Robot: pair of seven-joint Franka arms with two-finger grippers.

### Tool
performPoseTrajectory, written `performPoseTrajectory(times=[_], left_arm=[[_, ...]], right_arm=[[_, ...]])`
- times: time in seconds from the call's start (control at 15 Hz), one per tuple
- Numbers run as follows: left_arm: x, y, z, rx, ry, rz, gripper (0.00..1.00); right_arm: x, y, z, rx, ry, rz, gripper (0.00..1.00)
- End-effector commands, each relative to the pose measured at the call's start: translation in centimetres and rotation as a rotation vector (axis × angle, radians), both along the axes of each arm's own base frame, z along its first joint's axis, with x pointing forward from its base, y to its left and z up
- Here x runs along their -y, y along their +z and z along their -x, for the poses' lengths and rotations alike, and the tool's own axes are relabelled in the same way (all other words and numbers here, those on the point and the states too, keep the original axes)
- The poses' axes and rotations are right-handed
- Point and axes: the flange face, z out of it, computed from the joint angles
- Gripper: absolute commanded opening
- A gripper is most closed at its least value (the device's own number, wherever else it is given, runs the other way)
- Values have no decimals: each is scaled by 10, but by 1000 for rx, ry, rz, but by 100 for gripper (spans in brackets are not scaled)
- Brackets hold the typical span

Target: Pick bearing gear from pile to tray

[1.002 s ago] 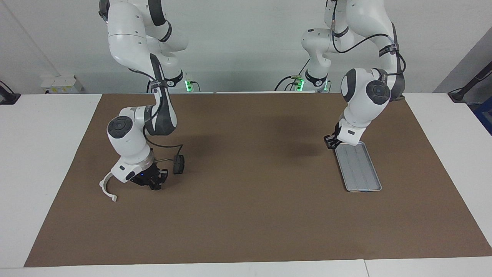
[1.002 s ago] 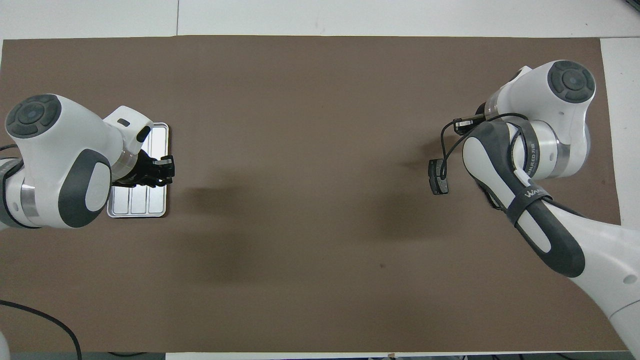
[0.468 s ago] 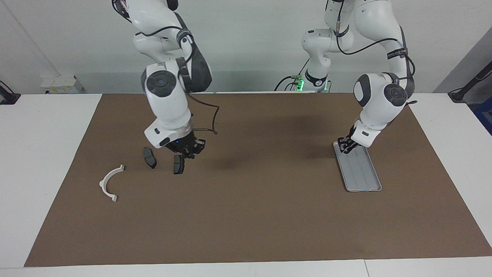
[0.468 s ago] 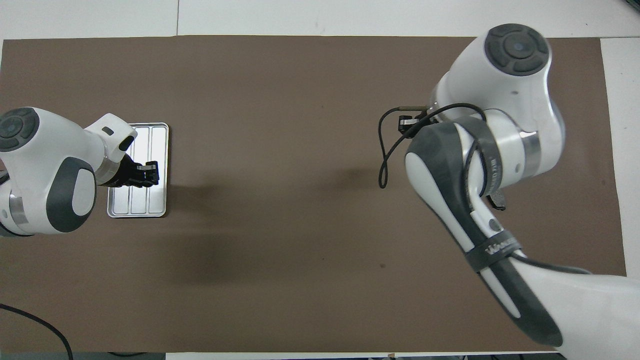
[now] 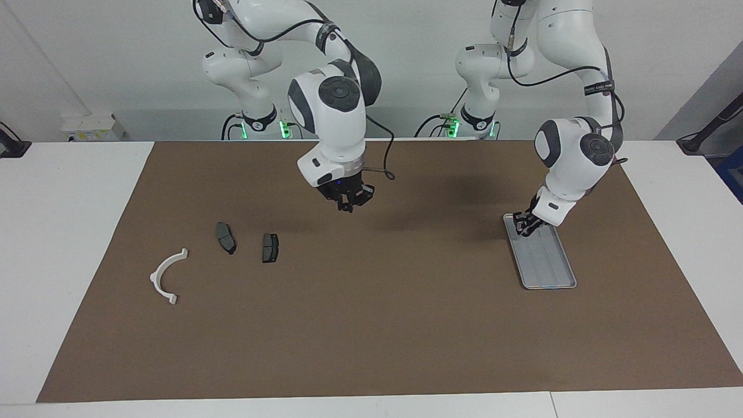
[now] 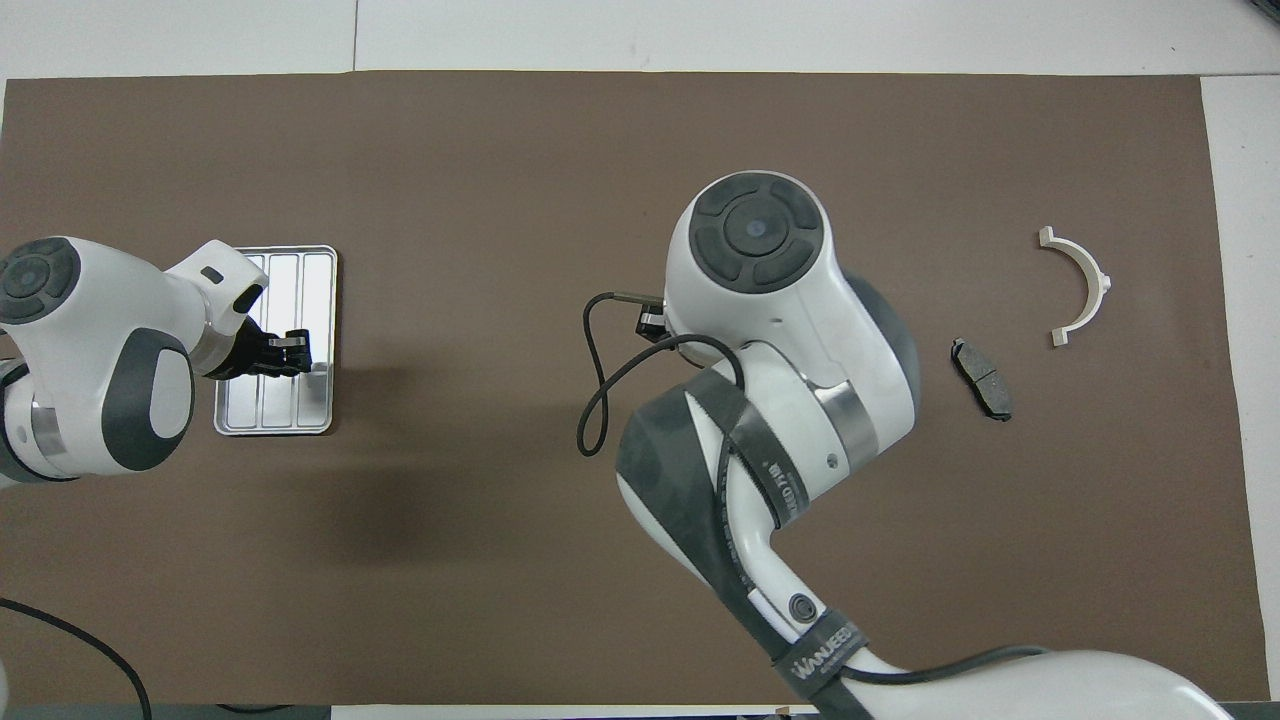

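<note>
We see no bearing gear lying loose anywhere. If one is on the move, it may be the tiny thing pinched in the right gripper, whose fingers are a little apart, but they are too small for us to be sure anything sits between them. That gripper hangs over the bare brown mat around the middle of the desk, between the pile and the tray.

What shows of the pile is the white half-ring bracket and two dark plates, lying near each other at the right arm's end of the desk. The tray lies at the left arm's end, and its ribbed floor looks bare as far as we can see. We therefore judge the pick done at most, with the carry under way and the drop into the tray still to come.

The left gripper hangs low over the tray's end nearer the robots. Its fingers are clenched, most likely on something.

A second ago the right gripper was down among the pile, next to the bracket. Half a second ago it was lifting just above the plates, and it has since travelled well toward the tray. The left gripper has shifted from beside the tray's corner to over its end.
</note>
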Motion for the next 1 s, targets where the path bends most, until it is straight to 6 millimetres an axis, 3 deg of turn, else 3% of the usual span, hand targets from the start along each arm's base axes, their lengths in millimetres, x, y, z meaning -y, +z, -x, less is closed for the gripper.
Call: performPoseTrajectory(times=[0.0,0.13,0.47,0.74,0.8,0.94], left_arm=[[-7,-5,2,9,-11,-13,0],[-8,-8,0,16,-9,-13,0],[-7,-28,2,-11,-9,-13,0],[-9,-28,2,-13,-7,-15,0],[-8,-28,2,-14,-7,-13,3],[-9,-29,3,-16,-10,-14,28]], right_arm=[[-17,-16,15,39,-48,-15,0],[-35,-32,20,43,-39,-20,0],[-44,-74,7,64,-43,-41,0],[-46,-112,-4,75,-51,-51,0],[-46,-119,-2,78,-49,-53,0],[-44,-129,1,93,-49,-66,0]])
